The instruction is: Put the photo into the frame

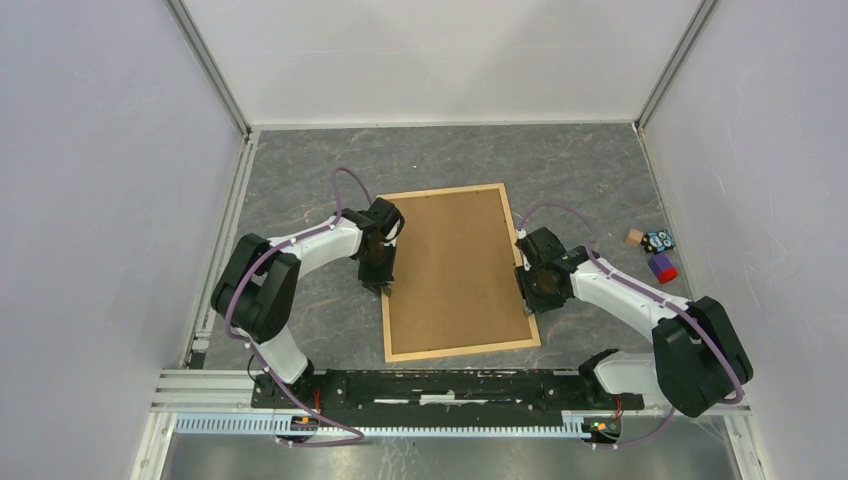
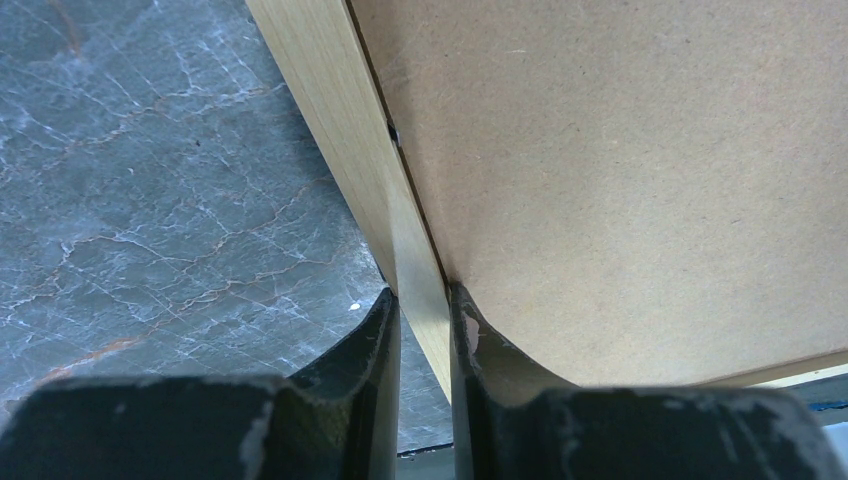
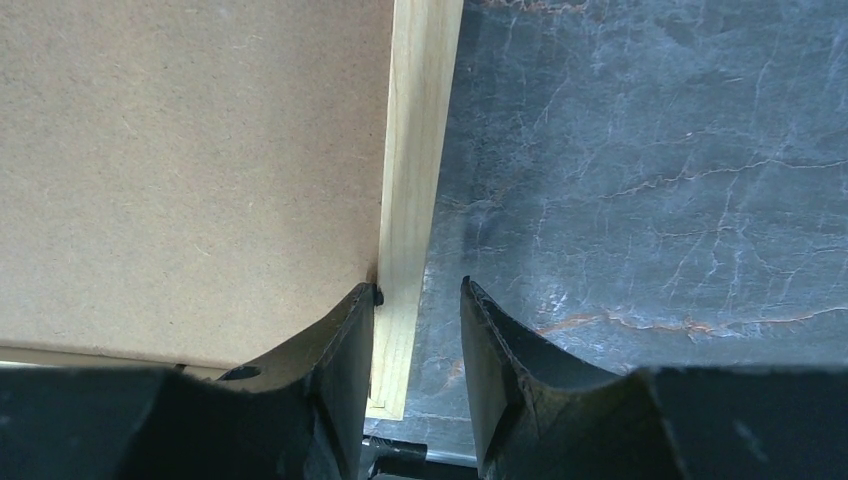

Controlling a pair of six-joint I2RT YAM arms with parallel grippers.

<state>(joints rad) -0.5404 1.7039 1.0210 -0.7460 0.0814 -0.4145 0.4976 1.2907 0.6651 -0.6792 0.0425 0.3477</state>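
Top external: one frame (image 1: 465,350), one brown board (image 1: 455,265), left tool (image 1: 379,286), right tool (image 1: 528,303)

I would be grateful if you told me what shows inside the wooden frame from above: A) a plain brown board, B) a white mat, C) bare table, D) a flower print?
A: in the top view a plain brown board fills the frame between its light wood strips; no print is visible.

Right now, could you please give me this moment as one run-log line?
left gripper: shut on frame left rail; right gripper: open astride right rail; board: in frame; photo: not seen
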